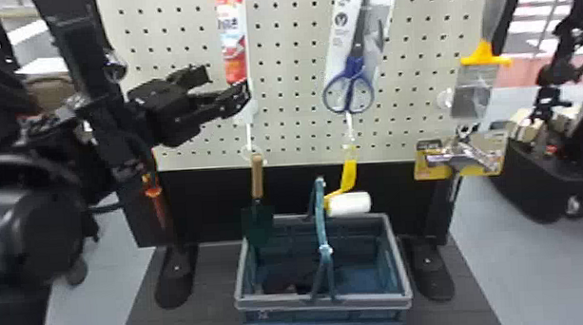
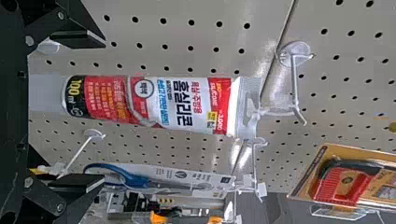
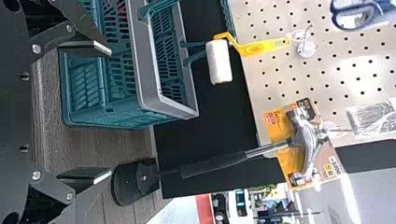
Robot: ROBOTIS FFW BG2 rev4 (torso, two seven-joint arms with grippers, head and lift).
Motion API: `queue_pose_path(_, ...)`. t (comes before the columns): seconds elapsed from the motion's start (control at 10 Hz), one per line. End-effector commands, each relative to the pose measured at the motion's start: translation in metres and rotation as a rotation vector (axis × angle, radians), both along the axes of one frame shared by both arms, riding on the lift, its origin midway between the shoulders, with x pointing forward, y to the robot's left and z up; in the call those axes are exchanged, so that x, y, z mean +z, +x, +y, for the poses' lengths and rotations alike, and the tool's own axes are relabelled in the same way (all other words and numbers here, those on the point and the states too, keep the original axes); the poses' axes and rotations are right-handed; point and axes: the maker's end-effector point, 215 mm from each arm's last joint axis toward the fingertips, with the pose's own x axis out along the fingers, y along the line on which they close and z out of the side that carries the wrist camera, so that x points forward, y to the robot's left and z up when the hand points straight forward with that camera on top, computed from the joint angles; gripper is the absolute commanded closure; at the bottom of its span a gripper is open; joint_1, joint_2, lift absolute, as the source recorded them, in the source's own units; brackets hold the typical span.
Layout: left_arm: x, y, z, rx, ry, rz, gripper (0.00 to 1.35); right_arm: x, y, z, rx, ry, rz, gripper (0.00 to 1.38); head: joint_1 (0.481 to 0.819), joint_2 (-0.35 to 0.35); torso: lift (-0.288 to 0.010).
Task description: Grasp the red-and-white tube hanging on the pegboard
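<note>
You have one tube (image 1: 232, 34) to work with, red and white, hanging from a clear hook high on the pegboard (image 1: 293, 126), just left of the one packaged pair of blue scissors (image 1: 348, 87). In the left wrist view the tube (image 2: 149, 105) lies between the two fingers of your left gripper (image 2: 100, 109); they stand wide apart, one on each side, and neither touches it. From the head camera that left gripper (image 1: 228, 89) sits level with the tube's lower end, close to the board.

Below the tube hangs one trowel (image 1: 258, 209) with a wooden handle. Below the scissors hangs one roller (image 1: 347, 202) with a yellow handle. Further right, at the board's lower edge, is one hammer (image 1: 461, 155) on a yellow card.

One blue basket (image 1: 324, 300) with a grey rim stands on the floor in front of the board, its handle upright. Your right gripper (image 3: 100, 109) is also spread open and holds nothing; its camera looks at the basket (image 3: 161, 70), the roller (image 3: 219, 60) and the hammer (image 3: 303, 140)
</note>
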Motion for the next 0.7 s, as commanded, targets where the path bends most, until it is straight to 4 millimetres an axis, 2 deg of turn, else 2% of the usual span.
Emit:
queue_pose_path(0.0,0.009,0.013,-0.008,-0.012,0.024,-0.005,0.27,0.000,0.000,0.000,0.001,-0.001,-0.001,0.37,0.549,0.000,-0.100)
queue_pose_path(0.2,0.018,0.032,-0.018,-0.048,0.054,0.002,0.27,0.000,0.000,0.000,0.001,-0.001,0.001,0.37,0.549,0.000,-0.100)
queue_pose_path(0.4,0.019,0.036,-0.023,-0.057,0.058,0.000,0.29,0.000,0.000,0.000,0.001,-0.001,0.001,0.37,0.549,0.000,-0.100)
queue_pose_path(0.5,0.019,0.036,-0.025,-0.057,0.075,-0.004,0.55,0.000,0.000,0.000,0.002,-0.002,0.001,0.39,0.549,0.000,-0.100)
queue_pose_path(0.6,0.019,0.037,-0.025,-0.058,0.080,-0.001,0.94,0.000,0.001,0.000,0.003,-0.003,-0.001,0.43,0.549,0.000,-0.100)
